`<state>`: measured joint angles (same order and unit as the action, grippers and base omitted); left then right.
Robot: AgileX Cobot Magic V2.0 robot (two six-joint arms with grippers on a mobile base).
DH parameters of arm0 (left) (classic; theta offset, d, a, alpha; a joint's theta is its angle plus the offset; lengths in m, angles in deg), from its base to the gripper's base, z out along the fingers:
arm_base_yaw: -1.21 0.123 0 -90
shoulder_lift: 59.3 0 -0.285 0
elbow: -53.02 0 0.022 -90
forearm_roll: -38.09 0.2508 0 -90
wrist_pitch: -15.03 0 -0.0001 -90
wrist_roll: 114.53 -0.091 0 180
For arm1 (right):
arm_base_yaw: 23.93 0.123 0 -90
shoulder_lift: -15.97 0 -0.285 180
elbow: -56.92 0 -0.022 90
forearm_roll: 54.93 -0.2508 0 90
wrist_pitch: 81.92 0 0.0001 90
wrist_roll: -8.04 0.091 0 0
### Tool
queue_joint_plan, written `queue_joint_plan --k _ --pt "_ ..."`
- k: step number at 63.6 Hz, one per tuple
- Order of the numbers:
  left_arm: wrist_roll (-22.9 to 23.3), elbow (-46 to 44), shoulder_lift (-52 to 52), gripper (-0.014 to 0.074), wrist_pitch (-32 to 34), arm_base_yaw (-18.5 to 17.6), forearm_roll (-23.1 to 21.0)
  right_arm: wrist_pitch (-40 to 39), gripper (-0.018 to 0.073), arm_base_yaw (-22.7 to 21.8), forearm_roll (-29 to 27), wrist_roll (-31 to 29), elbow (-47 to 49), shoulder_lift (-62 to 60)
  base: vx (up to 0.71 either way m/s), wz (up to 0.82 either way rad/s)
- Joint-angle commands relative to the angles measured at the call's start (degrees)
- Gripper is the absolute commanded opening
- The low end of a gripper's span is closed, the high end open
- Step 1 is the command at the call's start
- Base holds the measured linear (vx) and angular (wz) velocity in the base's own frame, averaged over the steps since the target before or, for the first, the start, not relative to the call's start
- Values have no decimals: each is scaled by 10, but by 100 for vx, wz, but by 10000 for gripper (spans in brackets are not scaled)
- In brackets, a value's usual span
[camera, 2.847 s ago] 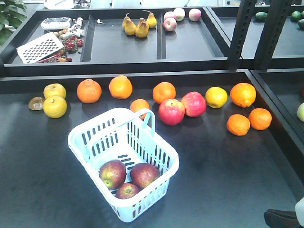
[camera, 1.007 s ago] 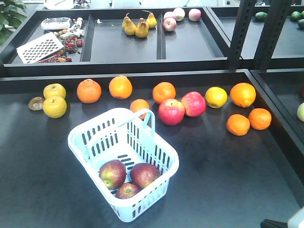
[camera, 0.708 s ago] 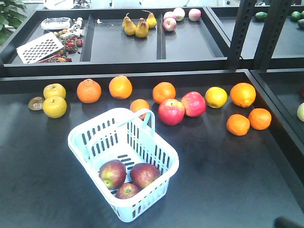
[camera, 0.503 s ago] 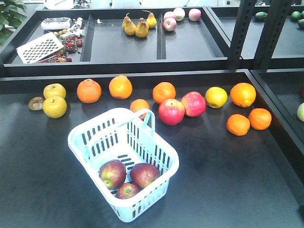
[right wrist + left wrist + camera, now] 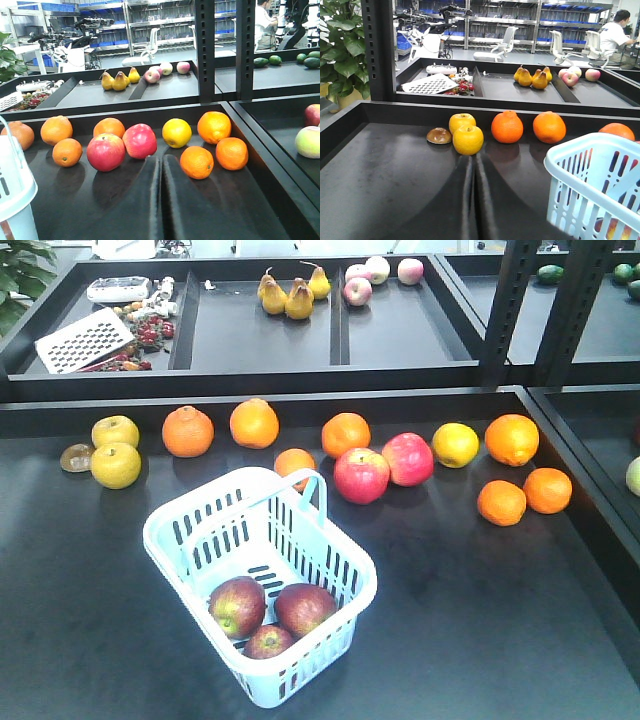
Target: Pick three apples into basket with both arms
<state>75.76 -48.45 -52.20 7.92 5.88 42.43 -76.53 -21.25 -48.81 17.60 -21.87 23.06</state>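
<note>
Neither arm shows in the front view. In each wrist view the gripper reaches level over the table, low and pointing at 12 o'clock toward the fruit row. The left gripper (image 5: 472, 162) has its two black fingers pressed together along a thin seam, nothing between them. The right gripper (image 5: 161, 162) is the same: fingers closed against each other, holding nothing.

The table (image 5: 480, 610) is a dark matte tray-like surface with a raised black rim. Behind it, at 12 o'clock, a second tier of black bins holds pears (image 5: 290, 295), pale pink apples and a white grater (image 5: 82, 340). Black perforated posts (image 5: 510, 310) stand at 1 o'clock. Beyond, the wrist views show a workshop with blue-binned shelving, white chairs, a potted plant (image 5: 342, 50) at the left and a seated person (image 5: 615, 37) in white.

The basket (image 5: 200, 510) sits on the table at 7 o'clock from centre, turned at an angle, pale blue-white with slotted walls and one hoop handle raised. The three apples (image 5: 270, 615) lie together in its near corner, touching one another: dark red, dull, with yellow-green patches, the smallest nearest. On the table past the basket run oranges (image 5: 254, 423), yellow fruit, and two brighter pink-red apples (image 5: 385, 467) side by side at 1 o'clock from the basket.
</note>
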Motion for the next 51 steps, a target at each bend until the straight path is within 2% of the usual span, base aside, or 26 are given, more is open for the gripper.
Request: queue_joint_plan --k 1,51 --pt "1 5 -9 -6 43 0 -1 -49 -4 -4 9 1 -9 -7 0 0" --pt "1 5 -9 -6 43 0 -1 -46 -4 -4 9 5 -8 -7 0 0"
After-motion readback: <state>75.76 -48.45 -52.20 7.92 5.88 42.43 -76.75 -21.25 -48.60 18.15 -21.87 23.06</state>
